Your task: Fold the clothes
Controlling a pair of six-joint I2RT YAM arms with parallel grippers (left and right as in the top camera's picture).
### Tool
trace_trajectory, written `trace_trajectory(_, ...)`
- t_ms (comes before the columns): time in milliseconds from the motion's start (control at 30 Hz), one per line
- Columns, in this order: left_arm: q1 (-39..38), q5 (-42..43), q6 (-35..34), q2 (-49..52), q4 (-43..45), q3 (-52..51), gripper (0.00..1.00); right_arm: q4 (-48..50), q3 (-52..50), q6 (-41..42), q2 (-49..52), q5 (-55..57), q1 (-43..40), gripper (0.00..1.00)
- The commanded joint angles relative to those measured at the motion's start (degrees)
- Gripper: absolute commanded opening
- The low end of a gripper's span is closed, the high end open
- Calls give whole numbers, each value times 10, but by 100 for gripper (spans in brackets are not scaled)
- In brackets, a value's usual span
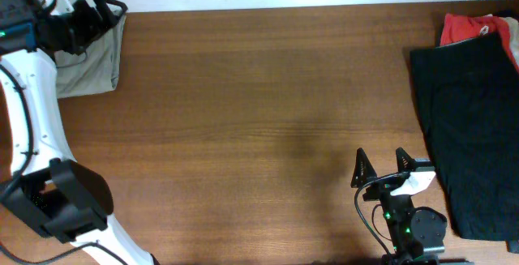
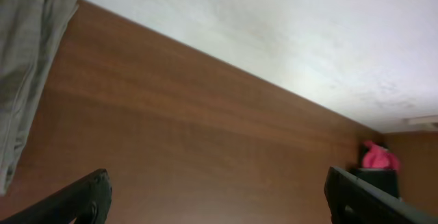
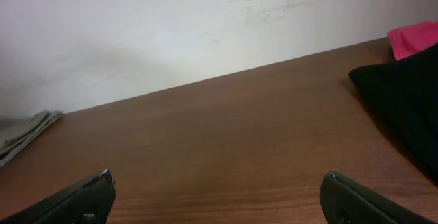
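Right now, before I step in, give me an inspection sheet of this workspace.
Surface: brown wooden table, no spills seen.
Job's things: khaki shorts compact at the far-left corner; black shorts spread flat at the right edge; red-orange garment bunched behind them.
Clutter: nothing seen.
Grippers: left gripper open, empty, by the khaki shorts; right gripper open, empty, over bare wood.
Cables: thin black cable beside the right arm.
Surroundings: pale wall behind the table.
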Motion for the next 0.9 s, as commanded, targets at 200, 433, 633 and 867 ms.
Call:
trace_trajectory(200, -184, -98, 3, -244, 0, -249, 99, -4, -3, -2, -5, 8, 3, 99)
trace_trajectory(433, -244, -261, 3, -435, 3, -538, 99, -4, -3, -2, -5, 8, 3, 99)
trace_trajectory(633, -243, -338, 16, -631, 141, -760, 99, -4, -3, -2, -5, 8, 3, 99)
trace_trajectory(867, -242, -315, 48, -878, 410, -1023, 99, -4, -3, -2, -5, 8, 3, 99)
